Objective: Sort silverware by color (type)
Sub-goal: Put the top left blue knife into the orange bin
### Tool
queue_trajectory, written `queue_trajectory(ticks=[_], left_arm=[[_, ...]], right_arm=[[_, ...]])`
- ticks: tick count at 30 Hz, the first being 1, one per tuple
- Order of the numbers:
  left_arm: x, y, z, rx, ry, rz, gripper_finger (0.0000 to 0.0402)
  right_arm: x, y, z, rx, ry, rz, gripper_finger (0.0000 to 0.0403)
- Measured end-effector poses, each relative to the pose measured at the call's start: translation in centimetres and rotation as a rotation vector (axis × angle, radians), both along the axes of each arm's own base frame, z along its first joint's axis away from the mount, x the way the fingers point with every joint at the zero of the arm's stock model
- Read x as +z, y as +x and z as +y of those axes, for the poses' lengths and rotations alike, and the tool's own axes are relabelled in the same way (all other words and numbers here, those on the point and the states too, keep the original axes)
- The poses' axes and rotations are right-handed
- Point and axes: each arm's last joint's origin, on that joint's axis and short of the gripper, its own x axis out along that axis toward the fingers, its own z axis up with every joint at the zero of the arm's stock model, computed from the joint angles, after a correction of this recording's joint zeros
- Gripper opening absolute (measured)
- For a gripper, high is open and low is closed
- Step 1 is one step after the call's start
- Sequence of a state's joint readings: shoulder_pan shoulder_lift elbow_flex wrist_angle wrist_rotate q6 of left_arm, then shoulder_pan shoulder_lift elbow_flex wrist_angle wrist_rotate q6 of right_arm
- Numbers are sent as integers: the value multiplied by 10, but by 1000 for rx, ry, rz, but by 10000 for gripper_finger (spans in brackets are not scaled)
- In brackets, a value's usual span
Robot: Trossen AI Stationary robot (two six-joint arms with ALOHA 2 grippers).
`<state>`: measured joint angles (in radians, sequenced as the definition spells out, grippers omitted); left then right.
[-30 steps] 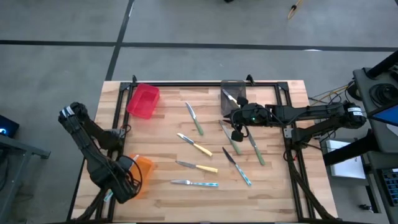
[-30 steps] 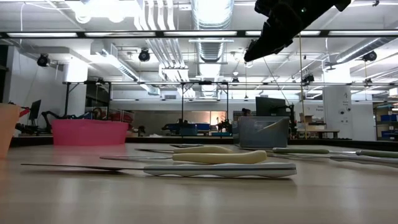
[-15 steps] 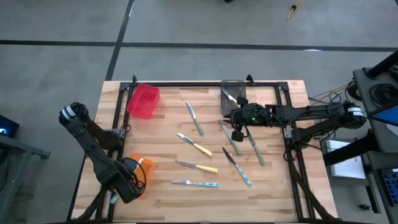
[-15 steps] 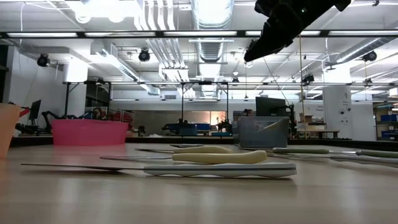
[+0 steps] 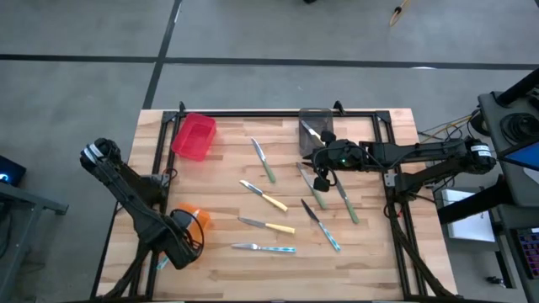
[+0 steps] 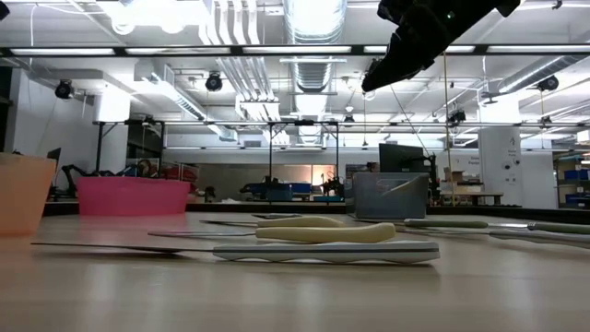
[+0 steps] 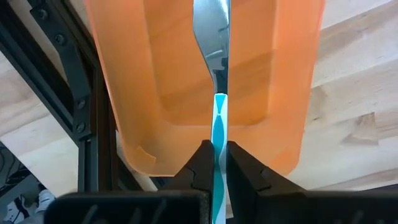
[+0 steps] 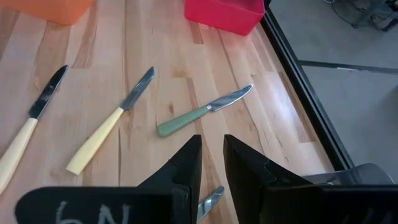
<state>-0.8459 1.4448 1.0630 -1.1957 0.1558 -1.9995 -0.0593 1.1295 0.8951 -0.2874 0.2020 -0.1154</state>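
Note:
My left gripper (image 5: 179,244) stands at the table's near left over the orange bin (image 5: 199,216), shut on a light-blue-handled knife (image 7: 216,93) whose blade lies roughly level above the bin. My right gripper (image 8: 211,158) hangs above the middle of the table, right of centre, its fingers a narrow gap apart with nothing between them. Several knives lie flat on the wood: a green one (image 5: 264,160), two yellow ones (image 5: 264,196) (image 5: 268,225), a blue one (image 5: 264,248), two more green ones (image 5: 312,187) (image 5: 347,202) and another blue one (image 5: 322,225). My left gripper pinches the knife's light-blue handle (image 7: 216,134) between its two fingers, coming from above and pointing down. The knife lies roughly level across the fingers, blade above the orange bin.
A red bin (image 5: 194,136) sits at the far left and a grey bin (image 5: 314,124) with a knife in it at the far middle. A black frame (image 5: 278,112) runs along the table's edges. Bare wood lies along the near edge.
My left gripper has come down with the blue knife and moved a little toward the table's right, over the orange bin. The bin now shows farther into the low view from the left.

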Motion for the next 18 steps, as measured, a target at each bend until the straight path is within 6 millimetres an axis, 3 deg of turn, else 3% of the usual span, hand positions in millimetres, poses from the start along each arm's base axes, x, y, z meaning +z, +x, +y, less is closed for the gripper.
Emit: queue_trajectory(ticks=[18], left_arm=[[-5, -1, 2, 2, 25, 1, 7]], right_arm=[[0, 0, 0, 0, 0, 0, 59]])
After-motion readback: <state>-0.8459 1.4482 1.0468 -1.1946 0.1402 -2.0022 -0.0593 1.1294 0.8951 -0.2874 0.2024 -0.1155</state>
